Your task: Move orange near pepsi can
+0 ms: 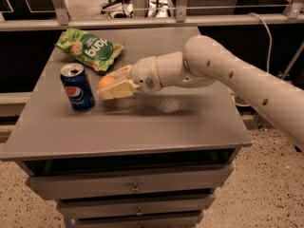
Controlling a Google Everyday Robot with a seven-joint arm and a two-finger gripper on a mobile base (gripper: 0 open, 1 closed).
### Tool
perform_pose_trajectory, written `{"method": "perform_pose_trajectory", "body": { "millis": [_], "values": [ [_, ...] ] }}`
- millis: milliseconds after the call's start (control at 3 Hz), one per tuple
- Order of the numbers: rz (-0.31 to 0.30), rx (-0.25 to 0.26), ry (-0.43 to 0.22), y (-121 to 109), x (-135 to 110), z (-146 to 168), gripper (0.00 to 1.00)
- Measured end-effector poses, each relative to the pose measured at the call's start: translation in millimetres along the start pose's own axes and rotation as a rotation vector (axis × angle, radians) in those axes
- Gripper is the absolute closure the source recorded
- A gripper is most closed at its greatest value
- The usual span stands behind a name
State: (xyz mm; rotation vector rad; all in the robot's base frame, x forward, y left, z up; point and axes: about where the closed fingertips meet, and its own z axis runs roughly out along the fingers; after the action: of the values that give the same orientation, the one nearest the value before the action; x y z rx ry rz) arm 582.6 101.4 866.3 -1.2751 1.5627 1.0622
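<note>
Most of the job is looking done: the end effector (111, 84) is clamping the orange (105, 81) between its two fingers and hanging low over the bench (156, 122), just beside the pepsi can (77, 87), on the can's right in the camera view; the fruit is sitting close to the can without touching it, and I am judging it to be just off the surface. One step is remaining, by my reading: setting the orange down, letting go and drawing clear without knocking the can; the green snack bag (90, 49) is lying behind, apart from both.
</note>
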Motion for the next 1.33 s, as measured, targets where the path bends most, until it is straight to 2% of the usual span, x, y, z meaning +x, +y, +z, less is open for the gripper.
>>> {"method": "perform_pose_trajectory", "body": {
  "millis": [333,667,1333],
  "values": [
    [0.013,-0.022,-0.019,7.9,3.9,11.6,1.00],
    [0.025,-0.066,-0.040,16.2,8.5,22.9,0.74],
    [0.034,-0.106,-0.057,22.5,15.3,32.1,0.28]
  ]
}}
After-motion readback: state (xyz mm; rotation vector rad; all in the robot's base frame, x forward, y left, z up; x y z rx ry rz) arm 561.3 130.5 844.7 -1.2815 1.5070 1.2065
